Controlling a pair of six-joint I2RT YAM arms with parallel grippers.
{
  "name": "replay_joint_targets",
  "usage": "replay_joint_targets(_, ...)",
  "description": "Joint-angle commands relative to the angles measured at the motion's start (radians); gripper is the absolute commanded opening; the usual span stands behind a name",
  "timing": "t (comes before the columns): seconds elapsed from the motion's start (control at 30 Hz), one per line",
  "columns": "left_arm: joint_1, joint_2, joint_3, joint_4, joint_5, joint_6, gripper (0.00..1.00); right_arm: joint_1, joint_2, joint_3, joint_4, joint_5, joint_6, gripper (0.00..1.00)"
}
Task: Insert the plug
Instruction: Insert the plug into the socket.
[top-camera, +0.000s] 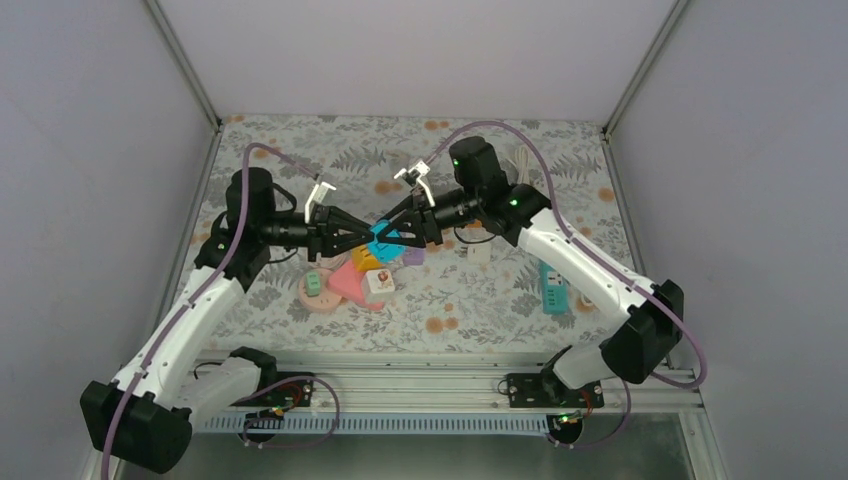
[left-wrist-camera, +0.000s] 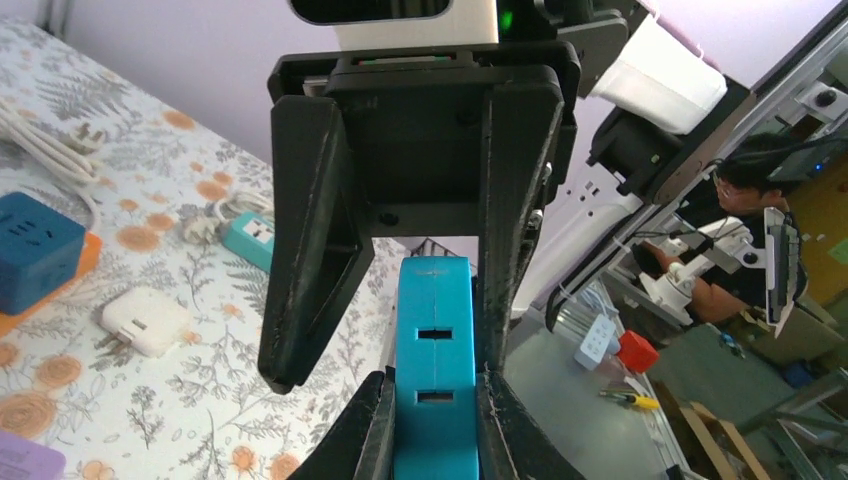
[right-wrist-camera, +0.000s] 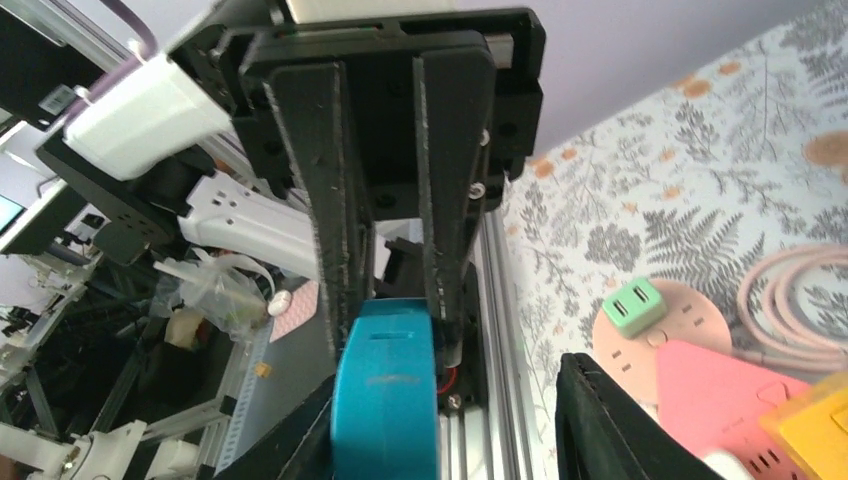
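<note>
- Left wrist view: the left fingers (left-wrist-camera: 372, 440) are pinching the teal block (left-wrist-camera: 435, 370) by its sides, with two slots facing the camera. It is held clear of the bench (left-wrist-camera: 200, 400), between the two sets of fingertips.
- The right fingers (left-wrist-camera: 315, 250) stand spread — one runs close along the block's edge, the other is well apart from it — so they grip nothing.
- Risk: the block depends on that one pinch. A nudge from the right finger beside it would likely twist or slide it, and the slots would no longer meet a plug squarely.
- I cannot tell which plug is meant. A white adapter (left-wrist-camera: 145, 320) lies on the bench beyond the fingers.
- The right wrist view shows only the block's plain rounded end, with no slots. Only the top view shows the arms meeting fingertip to fingertip above the pink pieces (top-camera: 350, 283).
</note>
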Motion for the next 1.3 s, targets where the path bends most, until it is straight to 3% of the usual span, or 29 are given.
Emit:
replay_joint_targets(0.0, -0.014, 0.013, 0.019, -0.070, 0.038, 0.087, 0.02, 0.015, 0.046, 0.061, -0.239, 0.034, -0.155, 0.39)
replay_joint_targets(0.3, -0.036, 0.047, 0.014, -0.093, 0.015, 0.108, 0.02, 0.068, 0.096, 0.081, -0.303, 0.024, -0.187, 0.40)
replay_joint_targets(0.5, -0.046, 0.045, 0.016, -0.118, 0.012, 0.132, 0.02, 0.066, 0.104, 0.098, -0.294, 0.031, -0.176, 0.23)
replay_joint_targets(0.6, -0.048, 0.044, 0.012, -0.131, 0.004, 0.140, 0.02, 0.058, 0.093, 0.107, -0.290, 0.035, -0.169, 0.38)
replay_joint_targets(0.7, -0.047, 0.043, 0.008, -0.132, -0.001, 0.141, 0.02, 0.050, 0.082, 0.104, -0.291, 0.043, -0.165, 0.39)
replay_joint_targets(0.83, -0.049, 0.050, 0.015, -0.130, -0.001, 0.140, 0.02, 0.050, 0.086, 0.086, -0.294, 0.043, -0.164, 0.31)
replay_joint_targets(1.0, -0.049, 0.058, 0.022, -0.136, -0.001, 0.144, 0.02, 0.050, 0.090, 0.078, -0.294, 0.065, -0.161, 0.05)
replay_joint_targets(1.07, -0.048, 0.059, 0.024, -0.139, -0.007, 0.143, 0.03, 0.048, 0.092, 0.084, -0.292, 0.085, -0.152, 0.03)
replay_joint_targets(1.1, -0.048, 0.060, 0.027, -0.145, -0.018, 0.142, 0.12, 0.047, 0.094, 0.087, -0.291, 0.094, -0.145, 0.03)
replay_joint_targets(1.2, -0.045, 0.059, 0.044, -0.162, -0.095, 0.124, 0.51, 0.042, 0.102, 0.091, -0.288, 0.121, -0.129, 0.03)
replay_joint_targets(1.27, -0.031, 0.053, 0.046, -0.158, -0.174, 0.076, 0.69, 0.033, 0.105, 0.085, -0.277, 0.149, -0.108, 0.03)
